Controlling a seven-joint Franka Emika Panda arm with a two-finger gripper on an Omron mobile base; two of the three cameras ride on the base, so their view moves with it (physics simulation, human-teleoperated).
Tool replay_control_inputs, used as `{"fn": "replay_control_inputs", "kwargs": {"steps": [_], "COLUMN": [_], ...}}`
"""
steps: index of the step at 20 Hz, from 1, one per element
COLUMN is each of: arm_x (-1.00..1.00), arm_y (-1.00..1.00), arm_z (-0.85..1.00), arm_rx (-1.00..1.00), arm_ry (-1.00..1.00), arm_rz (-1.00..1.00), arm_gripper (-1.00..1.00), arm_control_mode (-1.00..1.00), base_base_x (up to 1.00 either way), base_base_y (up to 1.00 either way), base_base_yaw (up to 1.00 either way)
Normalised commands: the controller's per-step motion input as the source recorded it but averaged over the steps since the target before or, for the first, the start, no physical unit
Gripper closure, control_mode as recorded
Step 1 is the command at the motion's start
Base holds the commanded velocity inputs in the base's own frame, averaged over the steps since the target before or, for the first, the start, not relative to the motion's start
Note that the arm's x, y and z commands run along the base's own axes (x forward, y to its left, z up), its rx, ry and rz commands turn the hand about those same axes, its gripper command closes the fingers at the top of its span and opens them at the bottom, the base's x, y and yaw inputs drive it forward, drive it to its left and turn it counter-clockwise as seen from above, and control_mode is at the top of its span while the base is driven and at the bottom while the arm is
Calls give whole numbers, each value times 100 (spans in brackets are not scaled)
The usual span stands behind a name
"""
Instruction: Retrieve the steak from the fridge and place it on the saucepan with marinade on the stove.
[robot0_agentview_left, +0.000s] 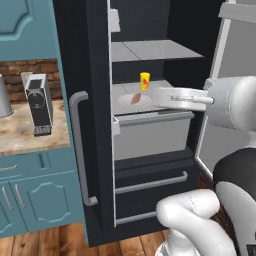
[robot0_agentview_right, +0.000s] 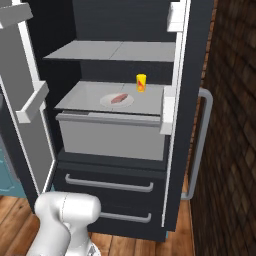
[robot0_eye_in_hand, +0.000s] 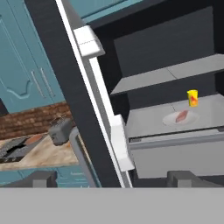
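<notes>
The black fridge stands with both doors swung open. On its middle grey shelf the steak lies flat on a small white plate. My gripper hovers in front of the shelf, right of the plate and apart from it. Its fingertips are spread wide, so the gripper is open and holds nothing. Far left in the hand view, a small reddish-brown shape that may be the saucepan rests on a dark patch that may be the stove.
A small yellow carton stands behind the plate. A grey bin sits under the shelf, above two lower drawers. The open doors flank the opening. A coffee machine stands on the stone counter.
</notes>
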Motion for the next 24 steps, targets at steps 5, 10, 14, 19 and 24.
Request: {"fn": "replay_control_inputs", "kwargs": {"steps": [5, 10, 14, 19, 24], "arm_x": [0, 1, 14, 34, 41], "arm_y": [-30, -27, -14, 0, -5], "arm_z": [-9, 0, 0, -6, -40], "arm_rx": [1, -2, -11, -18, -6], "arm_ry": [-3, -1, -6, -19, -29], "arm_rz": [23, 23, 17, 6, 0], "arm_gripper": [-100, -100, -100, -100, -100], "arm_control_mode": [-100, -100, -100, -100, -100], "base_base_x": [0, 0, 0, 0, 0], "base_base_y": [0, 0, 0, 0, 0], "base_base_yaw": [0, 0, 0, 0, 0]}}
